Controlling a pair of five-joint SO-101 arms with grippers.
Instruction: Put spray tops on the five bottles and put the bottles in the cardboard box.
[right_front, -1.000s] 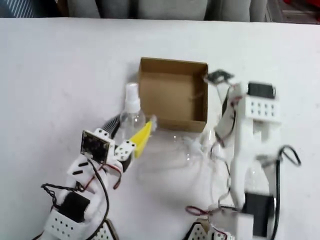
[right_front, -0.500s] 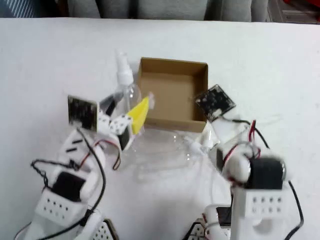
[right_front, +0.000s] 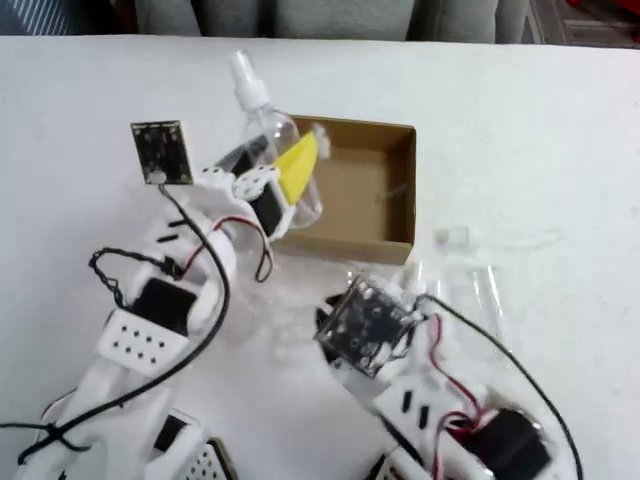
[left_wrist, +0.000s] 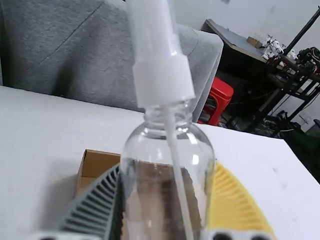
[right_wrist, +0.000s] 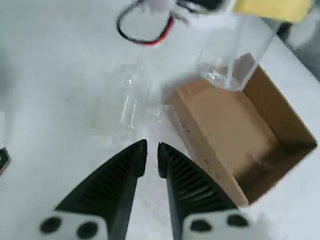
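Observation:
My left gripper (right_front: 277, 152) is shut on a clear bottle (right_front: 275, 130) with a white spray top (right_front: 245, 78). It holds the bottle in the air, tilted, over the left wall of the cardboard box (right_front: 350, 245). In the left wrist view the bottle (left_wrist: 167, 165) stands between the grey and yellow fingers, with the box (left_wrist: 92, 167) below. My right gripper (right_wrist: 151, 152) hangs nearly shut and empty above the table, near the box (right_wrist: 200, 145). A capless clear bottle (right_wrist: 131, 97) lies on the table beyond its fingertips.
A loose spray top (right_front: 452, 237) with its thin tube lies right of the box. Another clear bottle (right_front: 478, 290) lies on the table beside the right arm. Grey chairs stand behind the table's far edge.
The left arm has lifted the capped bottle and carried it away from the near side, up over the box's left wall. The right arm has swung back from the box towards the near middle.

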